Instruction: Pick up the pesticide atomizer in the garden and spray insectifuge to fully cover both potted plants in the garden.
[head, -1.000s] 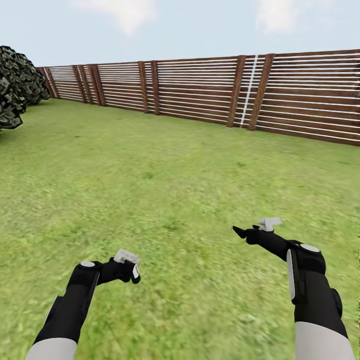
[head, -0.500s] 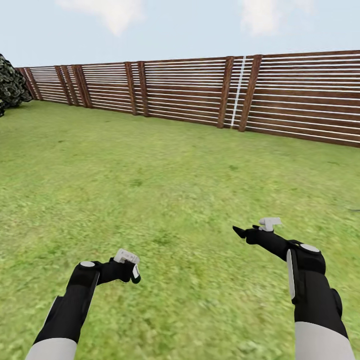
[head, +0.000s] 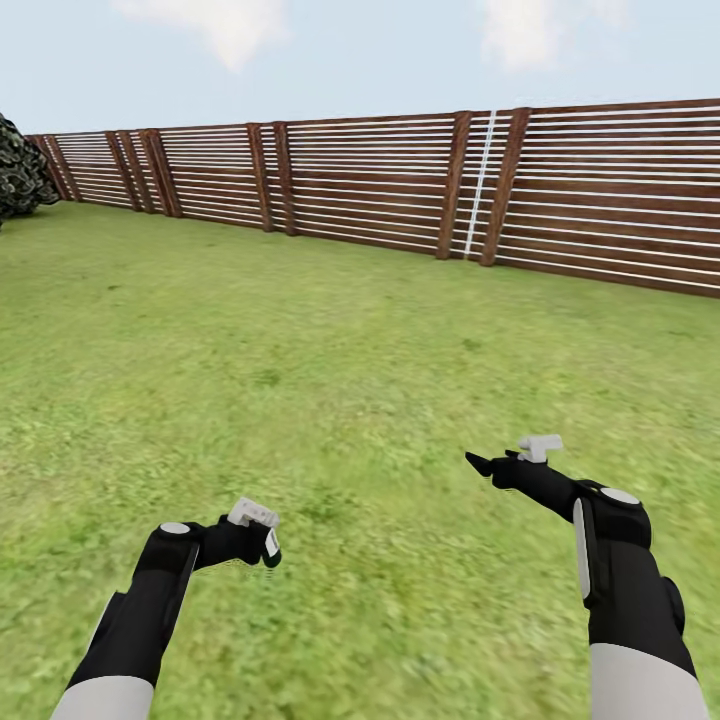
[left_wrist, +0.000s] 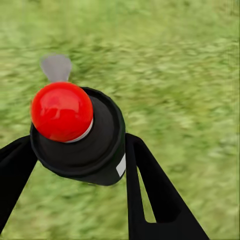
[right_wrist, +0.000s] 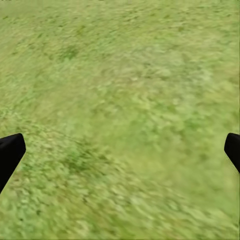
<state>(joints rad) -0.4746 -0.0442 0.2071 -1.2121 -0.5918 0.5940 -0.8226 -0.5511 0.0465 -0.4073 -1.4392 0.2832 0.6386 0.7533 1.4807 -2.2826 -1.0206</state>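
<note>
The left pincer (left_wrist: 75, 165) clenches the pesticide atomizer (left_wrist: 85, 140); the right pincer (right_wrist: 120, 150) hangs spread, empty — no plants ahead, so spraying here wastes insectifuge on lawn (head: 330, 340).

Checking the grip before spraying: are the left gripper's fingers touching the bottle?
Touching. In the left wrist view both black fingers press against the sides of the bottle, with no gap.

Lawn (head: 330, 330) mottled green. Fence (head: 400, 185) brown, pale horizontal stripes between slats. Bush (head: 20, 170) dark green, grey flecks. Sky (head: 360, 50) pale blue, white clouds. Bottle (left_wrist: 85, 135) black, red cap, small white label. Arms black, white upper sleeves.
</note>
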